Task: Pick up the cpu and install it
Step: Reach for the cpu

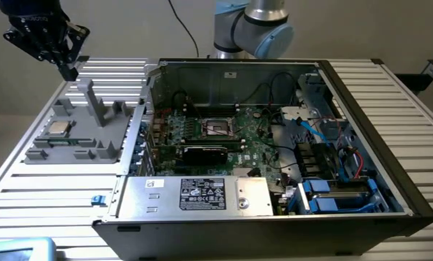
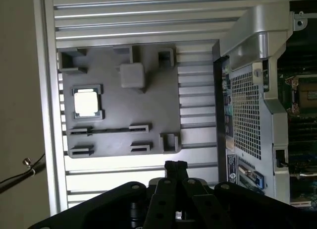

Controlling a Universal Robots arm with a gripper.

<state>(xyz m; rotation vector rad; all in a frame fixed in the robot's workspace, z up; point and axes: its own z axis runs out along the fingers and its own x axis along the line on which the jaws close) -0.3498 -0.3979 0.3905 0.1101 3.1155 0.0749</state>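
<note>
I am hanging my gripper (image 1: 69,72) in the air above the far corner of the slatted table (image 1: 35,198), at the exterior view's left, well clear of the surface. My fingers (image 2: 171,166) are pressing together, narrow and gripping nothing.

The cpu (image 1: 58,128) is lying flat below me, silver top up, in a square pocket of the grey holder tray (image 1: 93,145). It is sitting on the side of the tray toward the exterior view's left. In my wrist view the cpu (image 2: 87,102) is showing bright against the dull grey tray (image 2: 148,115), well apart from my fingertips. A tall grey post (image 1: 93,102) is standing upright on the tray, between the chip and the open computer case (image 1: 361,136).

The tray is resting just beside the case's wall. Inside the case the green motherboard (image 1: 256,138) is lying exposed, and the CPU socket (image 1: 218,128) is sitting near its middle as a dark square in a metal frame. A black graphics card (image 1: 205,154) is lying just in front of the socket, and a metal power supply (image 1: 194,194) with a white-and-black label is filling the near corner. The chip and the socket are well apart — the case wall is standing between them.
</note>
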